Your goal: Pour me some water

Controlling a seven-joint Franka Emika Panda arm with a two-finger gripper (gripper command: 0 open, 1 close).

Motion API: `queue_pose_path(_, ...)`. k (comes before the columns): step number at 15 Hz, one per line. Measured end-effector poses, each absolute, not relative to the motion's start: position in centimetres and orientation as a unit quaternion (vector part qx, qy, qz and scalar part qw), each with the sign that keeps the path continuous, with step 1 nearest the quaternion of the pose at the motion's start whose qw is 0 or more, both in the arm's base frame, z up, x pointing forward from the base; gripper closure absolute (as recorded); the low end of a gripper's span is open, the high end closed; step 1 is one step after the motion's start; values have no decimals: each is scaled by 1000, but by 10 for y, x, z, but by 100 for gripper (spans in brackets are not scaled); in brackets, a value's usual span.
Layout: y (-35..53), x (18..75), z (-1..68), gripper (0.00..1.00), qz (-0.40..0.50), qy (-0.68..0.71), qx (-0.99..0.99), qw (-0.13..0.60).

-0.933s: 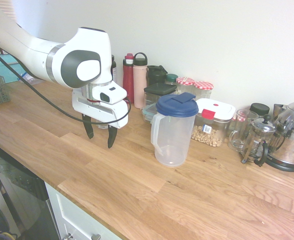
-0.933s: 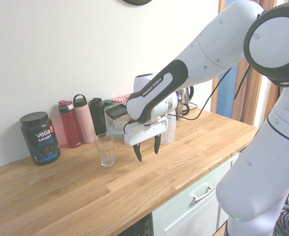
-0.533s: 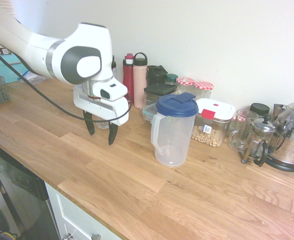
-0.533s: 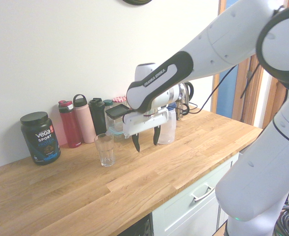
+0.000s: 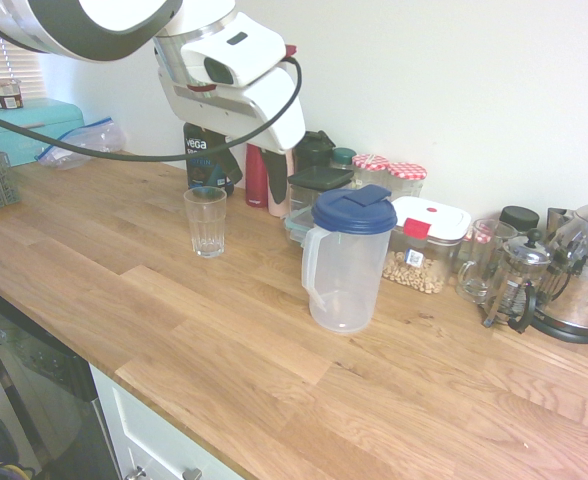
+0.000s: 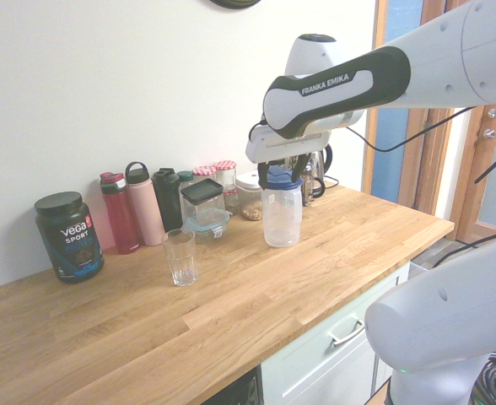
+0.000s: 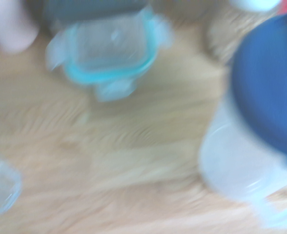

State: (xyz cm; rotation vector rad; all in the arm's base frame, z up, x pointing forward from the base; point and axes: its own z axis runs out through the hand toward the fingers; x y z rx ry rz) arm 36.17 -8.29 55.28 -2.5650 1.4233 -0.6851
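I've raised the white two-finger gripper (image 6: 282, 174) from low beside the clear ribbed glass tumbler (image 5: 206, 225) and swung it toward the translucent plastic pitcher with the blue lid (image 5: 346, 275). Its fingers are spread wide, holding nothing. Both vessels stand upright and apart on the wooden counter (image 5: 224, 350). I judge the pitcher's grasp comes next; whether it contains water, I can't tell.

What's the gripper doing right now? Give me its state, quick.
Gripper: open, holding nothing; it hangs above the counter, with the pitcher standing on the wood.
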Motion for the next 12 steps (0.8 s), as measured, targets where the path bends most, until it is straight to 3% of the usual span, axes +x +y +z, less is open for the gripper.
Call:
queue_pose_path(6, -129, 341, 505, 0, -240, 486, -838, 60)
queue_pose_path(12, -145, 378, 461, 0, -239, 482, -841, 57)
